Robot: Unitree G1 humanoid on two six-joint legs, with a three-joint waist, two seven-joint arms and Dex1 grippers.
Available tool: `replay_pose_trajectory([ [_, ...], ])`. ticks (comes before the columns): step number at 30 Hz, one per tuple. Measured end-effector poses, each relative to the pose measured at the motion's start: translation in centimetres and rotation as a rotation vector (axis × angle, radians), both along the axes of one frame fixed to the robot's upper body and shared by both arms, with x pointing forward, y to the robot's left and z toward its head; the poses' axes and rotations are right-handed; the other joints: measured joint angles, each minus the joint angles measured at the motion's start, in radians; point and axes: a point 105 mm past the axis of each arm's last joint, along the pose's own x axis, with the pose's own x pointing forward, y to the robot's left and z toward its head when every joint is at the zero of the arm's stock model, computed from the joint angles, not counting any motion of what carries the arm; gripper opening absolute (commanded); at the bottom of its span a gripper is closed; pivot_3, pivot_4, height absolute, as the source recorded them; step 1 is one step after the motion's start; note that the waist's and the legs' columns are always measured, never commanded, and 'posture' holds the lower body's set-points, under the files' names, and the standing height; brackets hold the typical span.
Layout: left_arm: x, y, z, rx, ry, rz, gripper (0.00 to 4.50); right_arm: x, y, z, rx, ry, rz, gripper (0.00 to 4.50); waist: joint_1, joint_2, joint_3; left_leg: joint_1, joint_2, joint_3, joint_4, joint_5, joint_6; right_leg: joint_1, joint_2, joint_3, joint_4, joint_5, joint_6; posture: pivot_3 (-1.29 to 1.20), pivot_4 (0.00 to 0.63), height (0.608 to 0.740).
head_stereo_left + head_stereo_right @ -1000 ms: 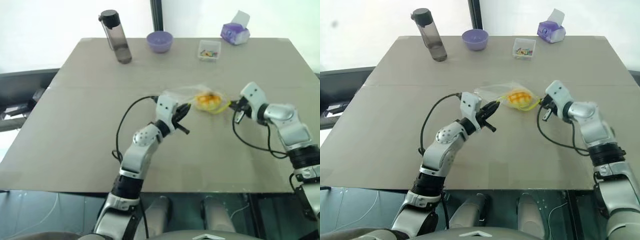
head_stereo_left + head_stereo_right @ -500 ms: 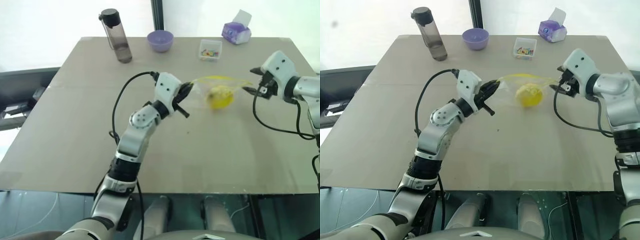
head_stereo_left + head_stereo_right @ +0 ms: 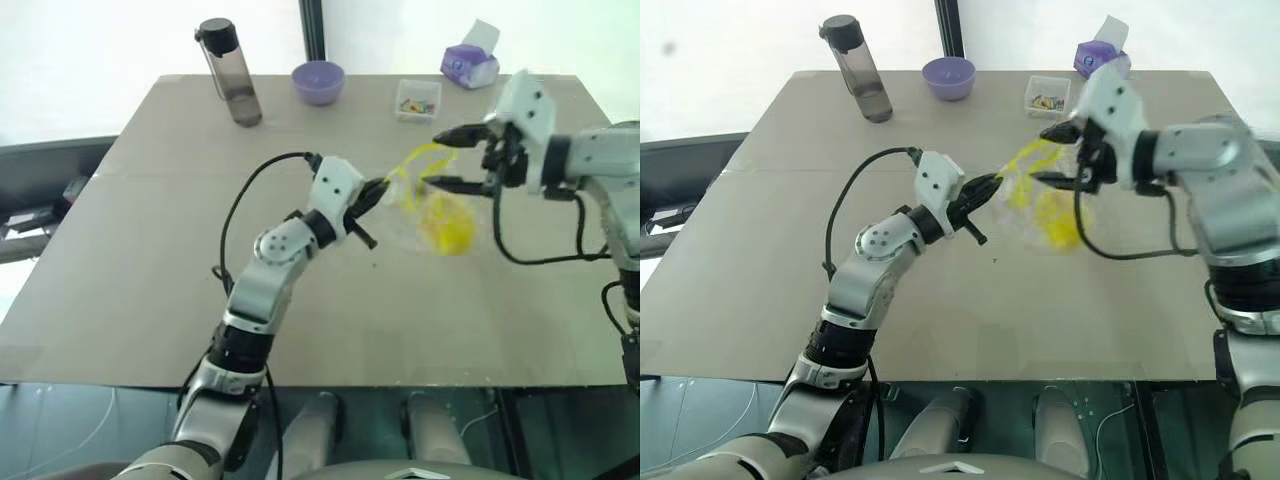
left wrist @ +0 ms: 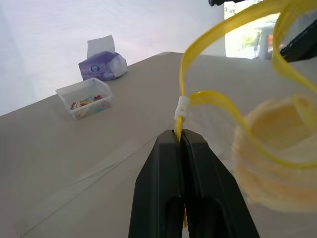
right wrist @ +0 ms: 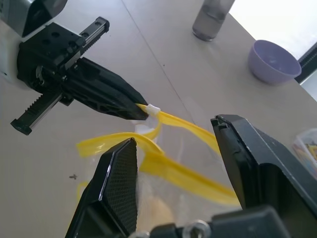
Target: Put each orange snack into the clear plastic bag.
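1. Your grey table (image 3: 150, 250) carries a bottle (image 3: 232, 72) at 11 o'clock and a purple bowl (image 3: 318, 82) at 12.
2. The left gripper (image 3: 381, 187) pinches the clear plastic bag (image 3: 425, 205), orange snack (image 3: 446, 231) inside, now lifted.
3. The right gripper (image 3: 440, 158) has let go, jaws half open.

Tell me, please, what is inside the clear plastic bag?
One orange snack sits low inside the clear plastic bag, seen through its wall as a blurred yellow-orange lump. Whether anything else lies behind it cannot be told.
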Motion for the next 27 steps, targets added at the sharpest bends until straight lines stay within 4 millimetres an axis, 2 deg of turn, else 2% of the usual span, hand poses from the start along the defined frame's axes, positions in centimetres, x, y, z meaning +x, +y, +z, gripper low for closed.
replay_pose_trajectory([
  [2, -0.1, 0.0, 0.6, 0.012, -0.027, 0.003, 0.0, 0.9, -0.5, -0.1, -0.013, -0.025, -0.03, 2.76, 0.006, 0.0, 0.0, 0.0, 0.0, 0.0, 0.0, 0.0, 0.0, 0.0, 0.0, 0.0, 0.0, 0.0, 0.0, 0.0, 0.15, 0.739],
  [8, 0.2, 0.8, 1.9, 0.002, -0.077, 0.057, 0.0, 4.4, -4.6, -0.7, -0.053, -0.123, -0.226, 2.76, 0.017, 0.0, 0.0, 0.0, 0.0, 0.001, 0.0, 0.0, 0.0, 0.0, 0.0, 0.0, 0.0, 0.0, 0.0, 0.0, 0.15, 0.739],
  [11, 0.5, 0.8, 3.2, -0.018, -0.12, 0.08, 0.0, 5.9, -6.3, 1.1, -0.035, -0.216, -0.321, 2.76, 0.016, 0.0, 0.0, 0.0, 0.0, 0.002, -0.001, 0.0, 0.0, -0.001, 0.0, 0.0, 0.0, 0.0, 0.0, 0.0, 0.15, 0.739],
  [13, 0.5, 0.8, 4.2, -0.032, -0.157, 0.083, 0.0, 6.0, -6.9, 2.5, -0.026, -0.268, -0.339, 2.76, 0.016, 0.0, 0.0, 0.0, 0.0, 0.003, -0.001, 0.0, 0.0, -0.001, 0.0, 0.0, -0.001, 0.0, 0.0, 0.0, 0.15, 0.739],
  [15, 0.6, 1.0, 4.3, -0.028, -0.168, 0.091, 0.0, 5.8, -7.4, 2.7, -0.046, -0.28, -0.344, 2.76, 0.016, 0.0, 0.0, 0.0, 0.0, 0.004, -0.002, 0.0, 0.0, 0.0, 0.0, 0.0, -0.002, 0.0, 0.0, 0.0, 0.15, 0.739],
  [17, 0.5, 1.1, 3.9, -0.019, -0.163, 0.086, 0.0, 4.8, -8.6, 1.3, -0.102, -0.205, -0.335, 2.76, 0.019, 0.0, 0.0, 0.0, 0.0, 0.004, -0.003, 0.0, 0.0, 0.0, 0.0, -0.001, -0.004, 0.0, 0.0, 0.0, 0.15, 0.739],
  [20, 0.0, 2.1, 2.3, 0.027, -0.133, 0.082, 0.0, 2.3, -10.0, -3.0, -0.165, 0.022, -0.305, 2.76, 0.022, 0.0, 0.0, -0.002, 0.0, 0.003, -0.003, -0.001, 0.001, -0.001, 0.0, -0.002, -0.005, 0.0, 0.0, 0.0, 0.15, 0.739],
  [22, -0.6, 2.1, 0.9, 0.069, -0.1, 0.049, 0.0, 1.0, -8.9, -3.7, -0.111, 0.105, -0.266, 2.76, 0.009, 0.001, 0.001, -0.001, 0.0, 0.003, -0.003, -0.001, 0.001, -0.001, 0.0, 0.003, -0.003, 0.0, 0.0, 0.0, 0.15, 0.739],
  [23, -0.9, 1.9, 0.6, 0.079, -0.095, 0.031, 0.0, 0.5, -8.1, -3.4, -0.082, 0.112, -0.244, 2.76, 0.005, 0.001, 0.001, 0.0, 0.001, 0.004, -0.003, -0.001, 0.001, -0.001, 0.0, 0.003, -0.002, 0.0, 0.0, 0.0, 0.15, 0.739],
  [27, -2.1, 1.2, 0.6, 0.133, -0.119, -0.035, 0.0, -1.7, -2.0, -1.3, 0.066, 0.058, -0.072, 2.76, -0.005, 0.0, 0.0, 0.002, 0.004, 0.003, -0.001, -0.003, 0.004, 0.001, 0.003, 0.002, 0.0, 0.0, 0.0, 0.0, 0.15, 0.739],
])
